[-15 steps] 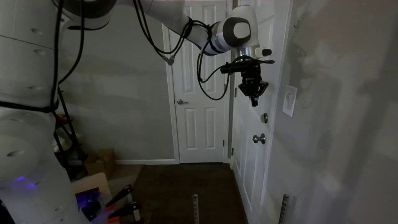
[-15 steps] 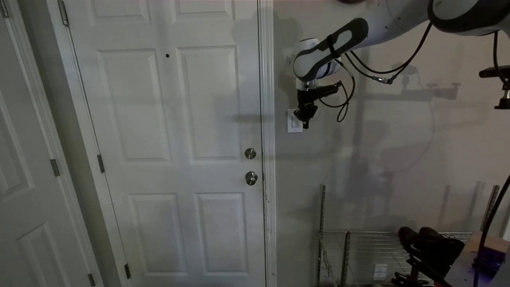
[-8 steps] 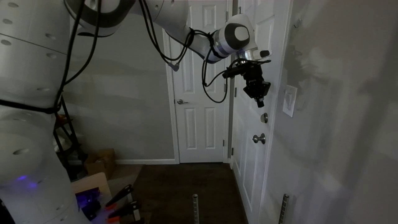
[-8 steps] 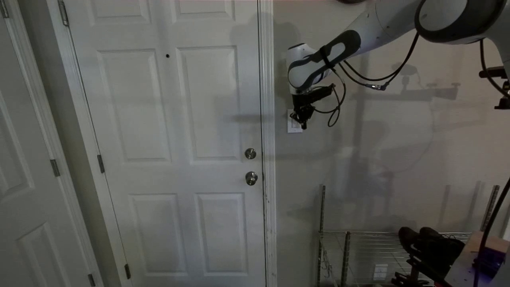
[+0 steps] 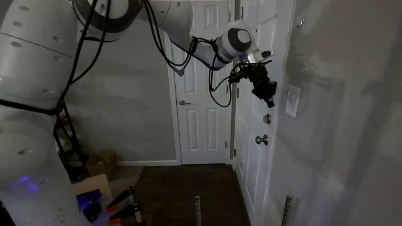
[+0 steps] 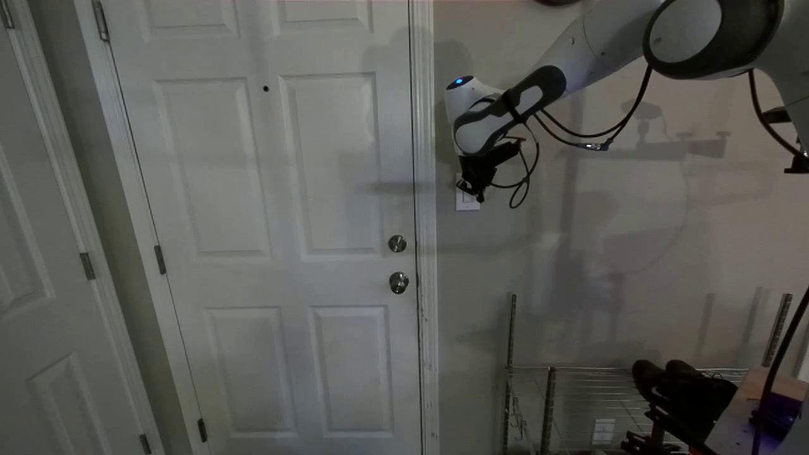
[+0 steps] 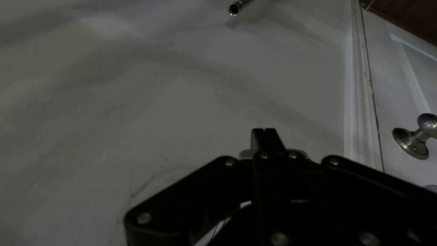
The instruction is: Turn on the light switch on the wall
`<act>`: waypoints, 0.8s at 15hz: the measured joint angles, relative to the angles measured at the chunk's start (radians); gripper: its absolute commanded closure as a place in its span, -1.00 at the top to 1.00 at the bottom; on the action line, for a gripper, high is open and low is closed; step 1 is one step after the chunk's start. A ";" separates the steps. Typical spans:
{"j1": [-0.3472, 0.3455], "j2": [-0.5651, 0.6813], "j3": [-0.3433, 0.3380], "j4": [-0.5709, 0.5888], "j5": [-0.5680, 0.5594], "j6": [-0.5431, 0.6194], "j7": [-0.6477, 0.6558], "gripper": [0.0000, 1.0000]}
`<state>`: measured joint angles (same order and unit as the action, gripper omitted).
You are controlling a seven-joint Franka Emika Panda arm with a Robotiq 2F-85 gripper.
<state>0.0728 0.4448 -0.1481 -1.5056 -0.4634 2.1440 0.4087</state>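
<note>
The light switch (image 5: 292,102) is a white upright plate on the pale grey wall (image 5: 345,131), right of the door frame. In an exterior view the switch (image 6: 468,203) is partly hidden behind my gripper (image 6: 480,198). My gripper (image 5: 270,104) is shut and empty, tilted with its fingertips toward the wall, at about the plate's height and apart from it. In the wrist view the closed fingertips (image 7: 264,131) stand before bare wall (image 7: 170,102). Pale slivers show between the finger links there; I cannot tell whether they are the plate.
A white panelled door (image 6: 341,278) with a round knob (image 6: 399,282) and a lock above it stands beside the switch. The knob also shows in the wrist view (image 7: 414,138). A wire shelf (image 6: 588,379) with upright metal posts stands below, against the wall.
The arm has lowered and leaned forward. My gripper has tilted, and its fingertips have moved closer to the wall and the switch. The gripper stays shut.
</note>
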 measured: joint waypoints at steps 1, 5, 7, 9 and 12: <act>0.004 0.003 -0.006 0.000 -0.020 0.013 0.019 -0.95; 0.033 0.014 -0.039 0.010 -0.115 0.029 0.101 -0.95; 0.039 0.022 -0.046 0.022 -0.150 0.029 0.128 -0.95; 0.040 0.033 -0.048 0.036 -0.176 0.035 0.134 -0.95; 0.040 0.048 -0.051 0.060 -0.217 0.067 0.134 -0.95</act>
<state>0.1127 0.4928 -0.1988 -1.4454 -0.6805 2.2110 0.5427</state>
